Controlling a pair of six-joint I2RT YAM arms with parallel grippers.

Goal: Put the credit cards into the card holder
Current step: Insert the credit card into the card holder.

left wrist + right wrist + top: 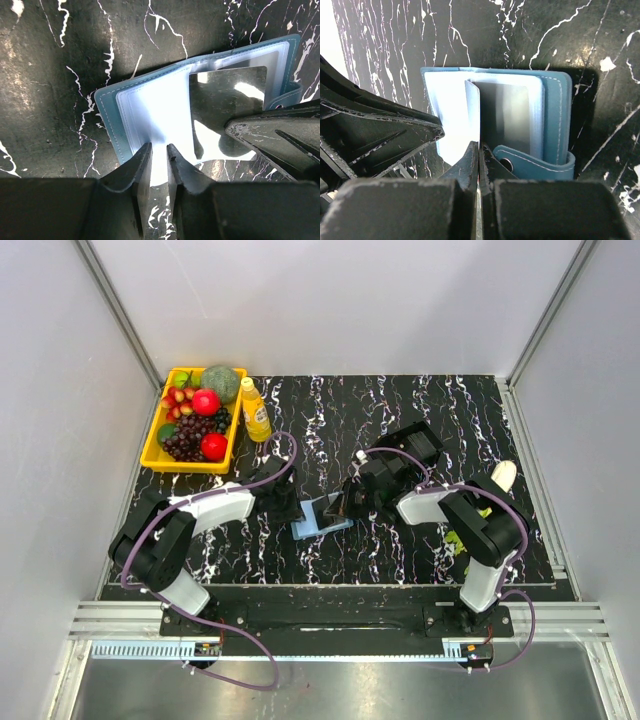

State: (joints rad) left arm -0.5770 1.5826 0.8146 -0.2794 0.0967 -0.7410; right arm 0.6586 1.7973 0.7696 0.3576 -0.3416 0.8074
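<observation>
The blue card holder [318, 518] lies open on the black marbled table between my two grippers. In the left wrist view its clear sleeves face up and a shiny grey credit card [227, 97] is held over the right-hand sleeve of the card holder [107, 117]. My left gripper [159, 146] hovers at the wallet's near edge, its jaws a narrow gap apart with nothing between them. In the right wrist view my right gripper [480, 145] is shut on the grey credit card [505, 112], seen edge-on. The snap tab curls at the near right.
A yellow tray [150, 452] of fruit and an orange-juice bottle [256, 410] stand at the back left. A black box-like frame [415, 445] lies behind the right gripper. A banana [503, 477] and something green [455, 540] lie at the right.
</observation>
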